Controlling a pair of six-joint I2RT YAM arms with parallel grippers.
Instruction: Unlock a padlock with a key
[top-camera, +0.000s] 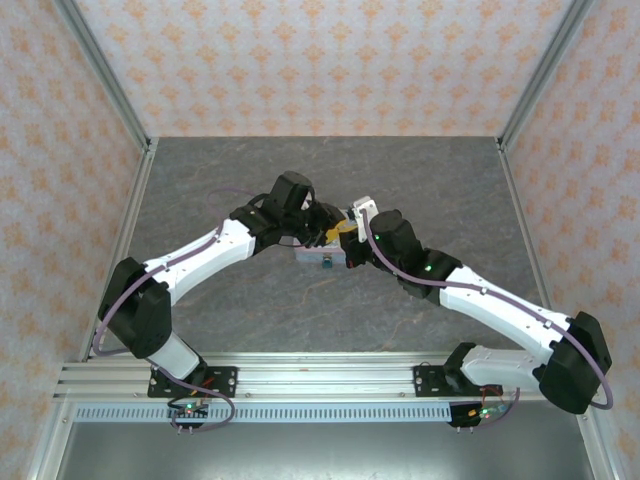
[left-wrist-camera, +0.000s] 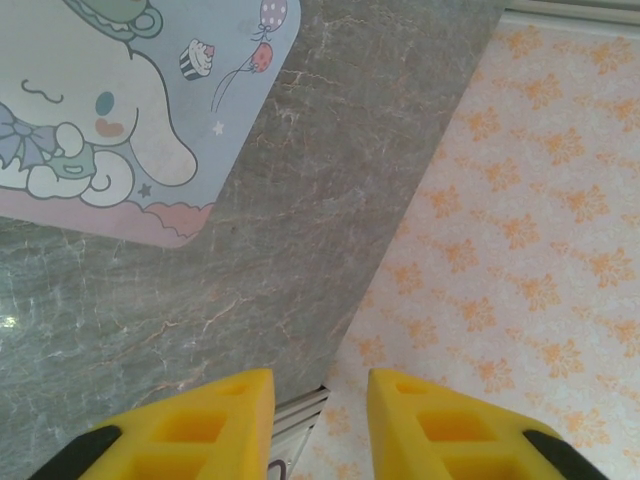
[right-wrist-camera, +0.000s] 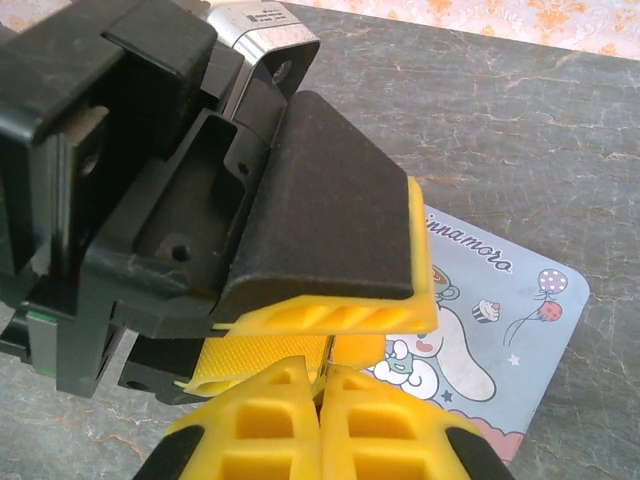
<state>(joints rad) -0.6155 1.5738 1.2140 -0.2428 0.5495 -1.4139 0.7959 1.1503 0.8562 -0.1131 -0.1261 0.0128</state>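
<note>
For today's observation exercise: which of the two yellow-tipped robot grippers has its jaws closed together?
The right gripper: its yellow jaws touch, while the left gripper shows a clear gap.

Tin (left-wrist-camera: 100, 120) on table (left-wrist-camera: 300, 250), near its middle.

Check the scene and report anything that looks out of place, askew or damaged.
Nothing spilled or damaged. The pale blue rectangular cartoon tin lies flat on the grey table. Oddest: left claw and right claw crowd together above it.

grey marbled table (top-camera: 400, 180) carries a pale blue cartoon tin (top-camera: 315, 258) at its centre, its long side running nine to three o'clock.
</note>
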